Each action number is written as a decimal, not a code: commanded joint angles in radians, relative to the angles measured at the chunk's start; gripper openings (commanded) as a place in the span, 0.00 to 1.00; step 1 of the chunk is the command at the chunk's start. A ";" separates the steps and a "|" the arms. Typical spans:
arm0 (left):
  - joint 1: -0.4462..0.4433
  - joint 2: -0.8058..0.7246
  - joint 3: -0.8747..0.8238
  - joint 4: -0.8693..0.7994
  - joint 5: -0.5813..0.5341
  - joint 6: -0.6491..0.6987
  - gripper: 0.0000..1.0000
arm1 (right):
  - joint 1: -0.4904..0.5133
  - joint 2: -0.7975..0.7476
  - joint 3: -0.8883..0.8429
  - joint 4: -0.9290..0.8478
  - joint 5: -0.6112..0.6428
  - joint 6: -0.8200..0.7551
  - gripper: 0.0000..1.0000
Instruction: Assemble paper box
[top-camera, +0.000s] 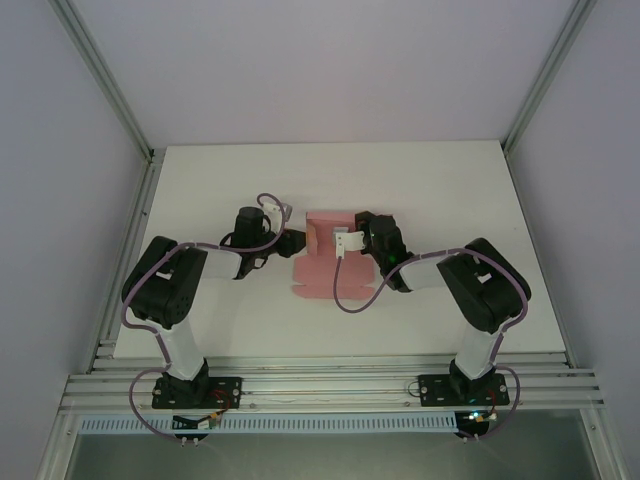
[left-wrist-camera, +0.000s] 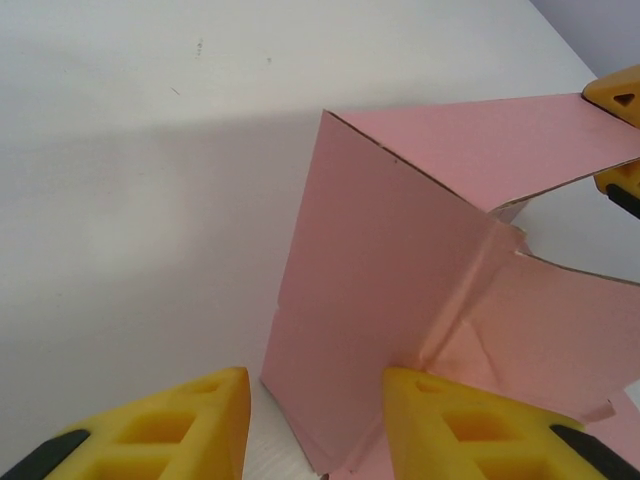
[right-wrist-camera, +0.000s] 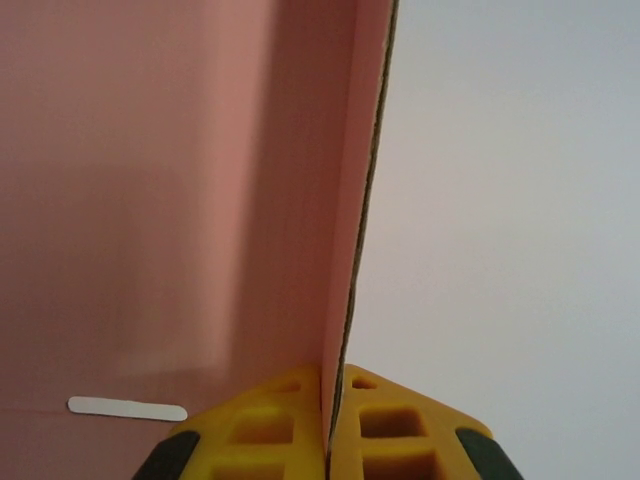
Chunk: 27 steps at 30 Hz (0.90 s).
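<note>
White tabletop, ringed by pale walls, is carrying the paper box at its centre, half-folded, one wall standing upright and flaps lying flat toward 6 o'clock. My left gripper is sitting at the box's 9 o'clock edge. In the left wrist view its yellow fingers are standing apart, released, with the lower corner of the upright pink wall between them. My right gripper is sitting toward the box's 2 o'clock. Its fingertips are pressing together, pinching the edge of a raised pink wall.
</note>
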 joint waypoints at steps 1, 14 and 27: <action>-0.031 -0.047 -0.025 -0.053 0.103 0.036 0.40 | 0.015 0.009 0.002 -0.102 -0.013 -0.018 0.00; -0.031 -0.043 0.015 -0.081 0.036 0.050 0.36 | 0.013 0.004 0.001 -0.099 -0.012 -0.029 0.00; -0.032 -0.022 0.091 -0.227 -0.264 0.050 0.52 | 0.015 -0.008 -0.003 -0.122 -0.015 -0.025 0.00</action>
